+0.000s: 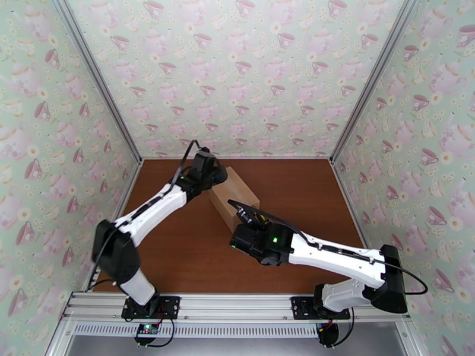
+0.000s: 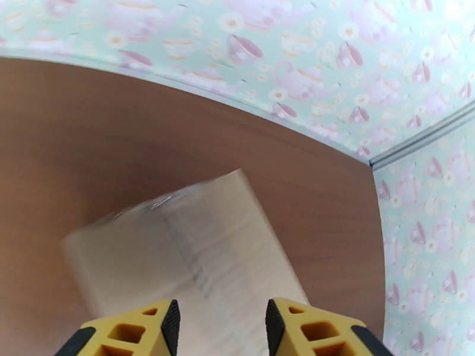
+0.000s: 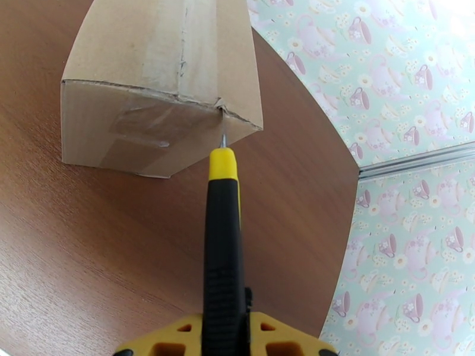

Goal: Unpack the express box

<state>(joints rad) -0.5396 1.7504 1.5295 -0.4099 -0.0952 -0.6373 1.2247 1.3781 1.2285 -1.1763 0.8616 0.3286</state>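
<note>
The express box [image 1: 235,193] is a plain brown carton lying at an angle in the middle of the table. Its top and clear tape seam look blurred in the left wrist view [image 2: 196,256]. My left gripper [image 1: 206,171] is over the box's far end, open [image 2: 222,321], with the carton's top showing between its yellow fingers [image 2: 145,327]. My right gripper [image 1: 242,231] is at the near end, shut [image 3: 225,336] on a black-and-yellow knife [image 3: 222,232]. The knife's short blade tip [image 3: 223,139] touches the top edge of the box's near end [image 3: 160,84], at the seam.
The brown wooden table [image 1: 297,191] is walled by teacup-patterned panels [image 1: 237,72] at the back and both sides, with metal posts in the corners. The arms' bases are bolted to a rail [image 1: 237,307] along the near edge.
</note>
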